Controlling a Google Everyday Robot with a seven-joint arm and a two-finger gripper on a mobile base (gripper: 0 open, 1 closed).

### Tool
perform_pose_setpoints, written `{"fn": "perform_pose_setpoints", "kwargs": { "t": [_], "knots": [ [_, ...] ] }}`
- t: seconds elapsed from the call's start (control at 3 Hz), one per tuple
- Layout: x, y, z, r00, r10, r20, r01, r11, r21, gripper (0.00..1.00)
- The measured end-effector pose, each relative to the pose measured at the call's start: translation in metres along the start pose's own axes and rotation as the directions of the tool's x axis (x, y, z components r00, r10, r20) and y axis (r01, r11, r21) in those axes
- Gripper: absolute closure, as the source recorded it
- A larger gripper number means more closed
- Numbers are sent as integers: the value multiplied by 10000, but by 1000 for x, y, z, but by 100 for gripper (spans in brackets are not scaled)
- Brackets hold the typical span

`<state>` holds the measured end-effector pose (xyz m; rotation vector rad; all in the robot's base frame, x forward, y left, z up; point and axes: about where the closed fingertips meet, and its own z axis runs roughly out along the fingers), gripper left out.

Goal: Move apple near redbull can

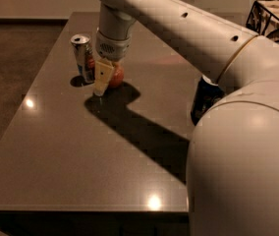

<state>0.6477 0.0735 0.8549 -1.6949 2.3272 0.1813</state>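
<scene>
The apple (117, 75) is red-orange and rests on the dark table (80, 146), just right of the redbull can (82, 57). The can is slim and silver with a silver top, and stands upright at the table's far left. Apple and can are very close together; I cannot tell whether they touch. My gripper (104, 84) reaches down from the white arm and is right at the apple, covering its left side. The gripper's tip is near the table surface.
A wider dark blue can (204, 100) stands at the right, partly hidden behind my arm. A dark wire basket (272, 14) sits at the far right corner. My arm's shadow (139, 127) lies across the table's middle. The floor drops away on the left.
</scene>
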Motion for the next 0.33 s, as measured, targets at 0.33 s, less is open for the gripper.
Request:
{"fn": "perform_pose_setpoints", "kwargs": {
  "t": [0.33],
  "knots": [
    [0, 0, 0, 10000, 0, 0, 0, 10000, -1, 0]
  ]
}}
